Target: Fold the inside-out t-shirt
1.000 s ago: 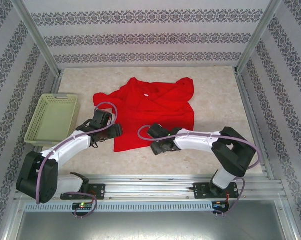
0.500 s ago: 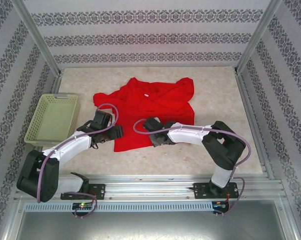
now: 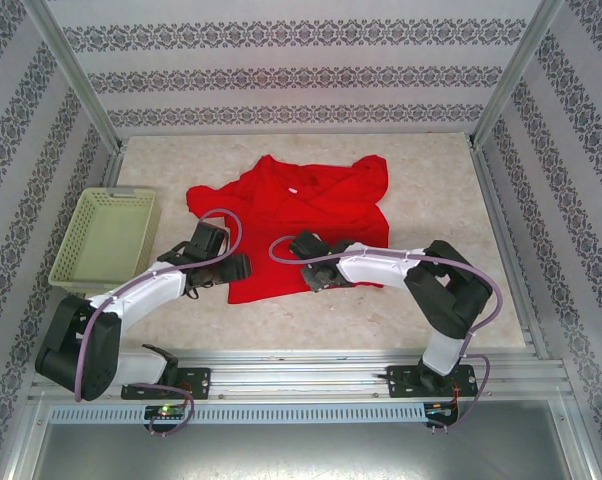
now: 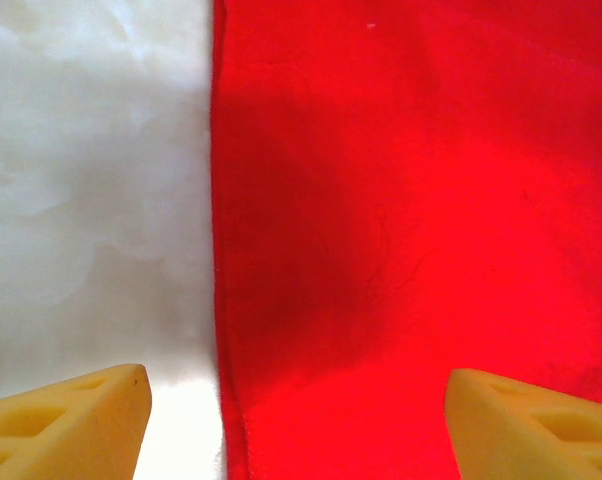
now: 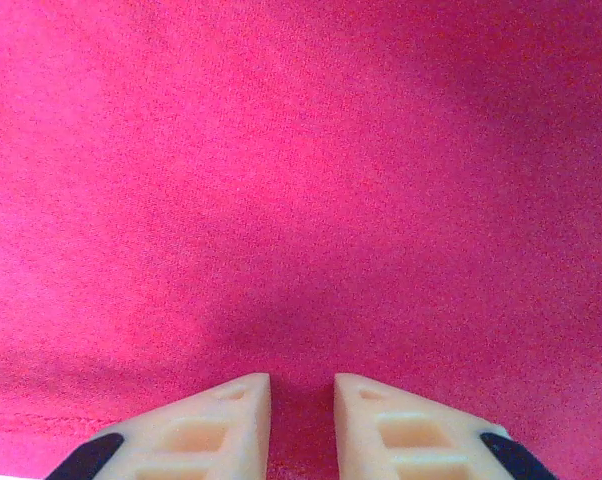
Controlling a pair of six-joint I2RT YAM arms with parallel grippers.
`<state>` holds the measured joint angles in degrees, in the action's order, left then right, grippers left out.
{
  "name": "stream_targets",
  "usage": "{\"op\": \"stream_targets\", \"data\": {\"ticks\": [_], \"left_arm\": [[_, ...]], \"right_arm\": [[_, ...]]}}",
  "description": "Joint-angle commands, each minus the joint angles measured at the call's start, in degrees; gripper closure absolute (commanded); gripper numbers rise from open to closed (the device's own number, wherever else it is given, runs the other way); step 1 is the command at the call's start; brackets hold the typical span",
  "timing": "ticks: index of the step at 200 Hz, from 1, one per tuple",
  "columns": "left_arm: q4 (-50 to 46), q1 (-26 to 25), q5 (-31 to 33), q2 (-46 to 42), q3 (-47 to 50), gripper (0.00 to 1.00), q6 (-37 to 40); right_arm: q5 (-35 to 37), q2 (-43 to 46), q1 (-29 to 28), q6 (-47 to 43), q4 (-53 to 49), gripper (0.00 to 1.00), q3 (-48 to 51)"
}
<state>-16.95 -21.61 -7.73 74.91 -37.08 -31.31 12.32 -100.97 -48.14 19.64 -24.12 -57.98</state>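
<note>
Top external: beige table [image 3: 431, 190], patterned walls [image 3: 281, 75]; left claw [image 4: 296, 425] apart; right claw [image 5: 301, 410] narrowed, grip on t-shirt [image 3: 311, 205] unclear.

No legible text, brand, number or sign in any view. One candidate: a small white tag [image 3: 293, 187] on the t-shirt [image 3: 321, 215], beyond the right claw [image 5: 301, 385] and well apart from it, too small to read. The cloth just ahead of the right claw and the left claw [image 4: 296, 372] is plain.
</note>
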Motion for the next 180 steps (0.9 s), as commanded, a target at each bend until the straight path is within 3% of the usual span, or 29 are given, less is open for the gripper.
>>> {"op": "stream_targets", "data": {"ticks": [1,31,61,103,180], "left_arm": [[-1.12,-1.16,2.69,-0.46,-1.26,0.23,1.38],[-0.93,-1.06,7.95,-3.31,0.76,0.22,-1.12],[-0.46,-0.34,9.25,-4.94,2.24,0.22,-2.36],[-0.48,0.51,8.87,-5.66,3.49,0.22,-2.33],[0.03,0.72,5.68,-3.34,3.0,0.22,-1.29]], "right_arm": [[-1.5,4.17,-1.29,-2.79,0.3,0.71,1.27],[-3.26,5.07,-4.4,-6.58,2.36,0.62,2.79],[-3.38,1.56,-6.03,-8.67,1.77,0.55,0.77],[-0.43,-1.68,-6.51,-8.92,0.56,0.53,-1.69],[2.0,-2.43,-5.87,-8.92,0.67,0.77,-3.43]]}}
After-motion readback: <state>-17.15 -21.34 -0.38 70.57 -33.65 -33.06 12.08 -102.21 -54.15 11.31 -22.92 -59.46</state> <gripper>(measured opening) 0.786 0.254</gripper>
